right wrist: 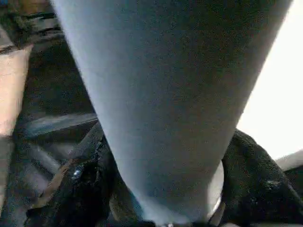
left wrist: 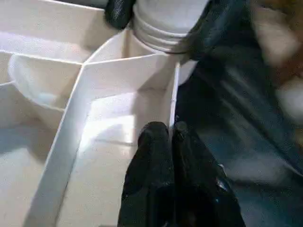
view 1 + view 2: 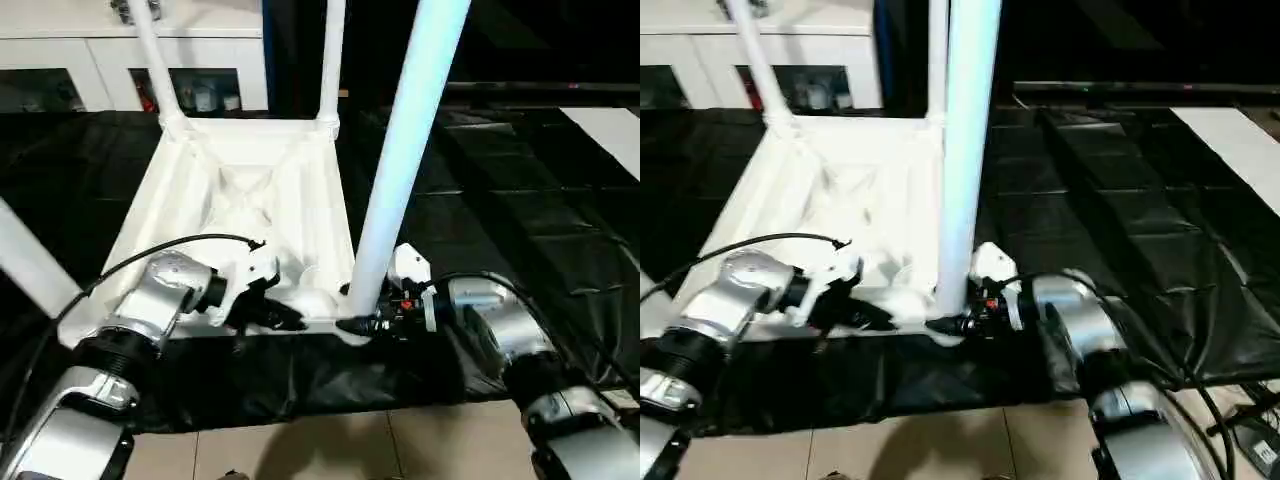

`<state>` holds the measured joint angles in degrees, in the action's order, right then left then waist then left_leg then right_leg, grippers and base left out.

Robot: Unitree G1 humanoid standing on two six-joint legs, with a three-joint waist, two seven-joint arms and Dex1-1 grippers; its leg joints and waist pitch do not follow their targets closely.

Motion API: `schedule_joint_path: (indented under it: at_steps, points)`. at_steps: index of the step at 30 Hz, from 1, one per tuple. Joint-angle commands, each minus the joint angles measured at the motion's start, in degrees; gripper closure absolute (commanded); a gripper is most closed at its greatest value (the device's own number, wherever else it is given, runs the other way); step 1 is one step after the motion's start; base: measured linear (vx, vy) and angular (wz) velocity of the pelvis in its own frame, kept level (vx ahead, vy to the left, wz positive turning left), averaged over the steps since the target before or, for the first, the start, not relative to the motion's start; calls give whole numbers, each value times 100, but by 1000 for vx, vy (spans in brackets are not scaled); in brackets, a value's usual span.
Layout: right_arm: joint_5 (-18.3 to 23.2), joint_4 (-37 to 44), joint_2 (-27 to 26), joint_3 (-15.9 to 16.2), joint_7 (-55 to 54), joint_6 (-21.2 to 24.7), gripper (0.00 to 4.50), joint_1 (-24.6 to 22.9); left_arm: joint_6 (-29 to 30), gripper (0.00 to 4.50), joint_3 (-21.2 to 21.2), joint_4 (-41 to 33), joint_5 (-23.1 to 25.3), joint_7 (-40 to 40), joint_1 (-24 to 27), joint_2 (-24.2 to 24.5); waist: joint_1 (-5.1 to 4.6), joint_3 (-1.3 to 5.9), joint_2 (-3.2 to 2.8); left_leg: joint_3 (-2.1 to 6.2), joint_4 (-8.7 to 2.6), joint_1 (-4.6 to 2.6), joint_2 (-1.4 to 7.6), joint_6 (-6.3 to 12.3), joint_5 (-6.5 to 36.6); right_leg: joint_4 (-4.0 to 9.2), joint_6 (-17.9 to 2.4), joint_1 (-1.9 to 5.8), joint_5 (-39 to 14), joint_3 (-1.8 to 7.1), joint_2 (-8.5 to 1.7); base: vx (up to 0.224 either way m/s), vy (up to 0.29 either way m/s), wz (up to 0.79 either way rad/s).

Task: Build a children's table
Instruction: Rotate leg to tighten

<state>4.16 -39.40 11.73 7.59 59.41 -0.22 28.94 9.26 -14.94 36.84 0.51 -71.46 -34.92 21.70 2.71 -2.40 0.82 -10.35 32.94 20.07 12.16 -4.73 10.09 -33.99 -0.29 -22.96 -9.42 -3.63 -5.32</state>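
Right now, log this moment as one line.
stage: near leg at corner socket | left gripper: shut on tabletop rim | right gripper: around leg base | far legs: standing

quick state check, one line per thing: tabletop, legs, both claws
tabletop: upside down on the black sheet, ribs up
far legs: two, upright in the far corner sockets
near leg: upright at the near right corner socket
left claw: shut on the tabletop's thin rim
right claw: fingers around the near leg's base

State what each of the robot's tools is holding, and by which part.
Right tool: the near leg, at its base by the corner socket. Left tool: shut on the tabletop's thin rim wall.
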Motion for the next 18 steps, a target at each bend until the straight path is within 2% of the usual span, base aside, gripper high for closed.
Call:
schedule_joint_path:
  at_steps: [1, 2, 3, 4, 5, 6, 7, 8, 9, 10, 11, 12, 13, 14, 16, 18]
  points:
    - [-206, 15, -662, -72, -1620, 407, 182, -166, 435, 450, -18, -212, 80, 1032, -7, -582, -78, 226, -21, 47, -407, -102, 46, -123, 2376, 586, -722, 125, -3445, 148, -248, -50, -6, -4]
    - [-206, 4, -803, -154, -1939, 477, 182, -174, 513, 450, -6, -263, 92, 1189, 20, -673, -138, 227, -11, 81, -420, -87, 35, -187, 2388, 632, -523, 118, -3754, 130, -251, -50, -6, -4]
    - [-210, -5, -879, -195, -2116, 518, 182, -175, 560, 450, 2, -293, 99, 1281, 36, -725, -165, 240, -4, 104, -415, -69, 20, -198, 2403, 649, -444, 129, -3855, 105, -252, -56, 10, -12]
    - [-216, -33, -967, -238, -2315, 525, 182, -168, 579, 450, -21, -331, 132, 1347, 57, -767, -214, 240, -23, 139, -439, -29, 15, -188, 2479, 677, -330, 163, -3940, 57, -246, -50, 26, -14]
    - [-235, -134, -1204, -298, -2755, 520, 183, -126, 648, 450, -101, -485, 220, 1500, 146, -895, -284, 240, -41, 158, -451, -29, 18, -156, 2649, 716, -312, 156, -3862, 23, -234, -50, 26, -14]
    - [-235, -134, -1204, -298, -2755, 520, 183, -126, 648, 450, -101, -485, 220, 1500, 146, -895, -322, 241, -43, 167, -454, -28, 16, -147, 2721, 731, -315, 150, -3833, 9, -230, 0, 0, 0]
    - [-226, -236, -1454, -352, -3182, 495, 183, -44, 770, 450, -114, -636, 231, 1620, 219, -1048, -366, 238, -40, 179, -454, -37, 9, -118, 2847, 759, -305, 144, -3822, -19, -223, 0, 0, 0]
    - [-203, -253, -1551, -375, -3325, 504, 183, -15, 823, 450, -116, -685, 222, 1671, 238, -1101, -399, 234, -57, 178, -439, -78, -1, -98, 2970, 786, -323, 100, -3859, -36, -219, 0, 0, 0]
    - [-299, -184, -1604, -243, -3278, 353, 183, -4, 858, 450, -138, -724, 217, 1684, 251, -1141, -449, 220, -46, 185, -440, -110, 0, -73, 3124, 832, -314, 83, -3899, -76, -205, 0, 0, 0]
    - [-375, -122, -1625, -140, -3213, 242, 183, -4, 875, 450, -156, -742, 216, 1687, 257, -1158, -478, 215, -72, 205, -451, -108, 9, -58, 3246, 851, -287, 112, -3883, -113, -210, 0, 0, 0]
    - [-455, -37, -1629, -74, -3192, 169, 183, -26, 900, 450, -160, -753, 221, 1706, 256, -1174, -478, 215, -72, 205, -451, -108, 9, -58, 3246, 851, -287, 112, -3883, -113, -210, 0, 0, 0]
    - [-478, 28, -1614, -72, -3187, 118, 183, -34, 907, 450, -157, -755, 223, 1710, 255, -1181, -483, 218, -99, 215, -469, -117, 25, -44, 3319, 855, -308, 128, -3756, -129, -220, 0, 0, 0]
    - [-431, 38, -1484, -164, -3127, -12, 127, 5, 877, 450, -158, -730, 237, 1676, 238, -1139, -495, 231, -94, 230, -493, -89, 44, -32, 3303, 838, -387, 175, -3502, -137, -237, 0, 0, 0]
    - [-395, 41, -1373, -223, -3039, -38, 113, 35, 869, 450, -153, -732, 246, 1669, 234, -1096, -484, 229, -100, 232, -511, -61, 53, -14, 3239, 811, -467, 191, -3301, -119, -249, 0, 0, 0]
    - [-323, 36, -1181, -269, -2773, -40, 107, 70, 853, 450, -146, -733, 246, 1636, 233, -1020, -456, 228, -94, 196, -500, -75, 47, 20, 3111, 791, -610, 157, -3113, -67, -257, 0, 0, 0]
    - [-235, 33, -971, -280, -2394, -23, 77, 91, 811, 450, -144, -743, 241, 1548, 238, -930, -427, 237, -87, 168, -497, -42, 48, 74, 2899, 758, -718, 182, -2922, -25, -265, 0, 0, 0]
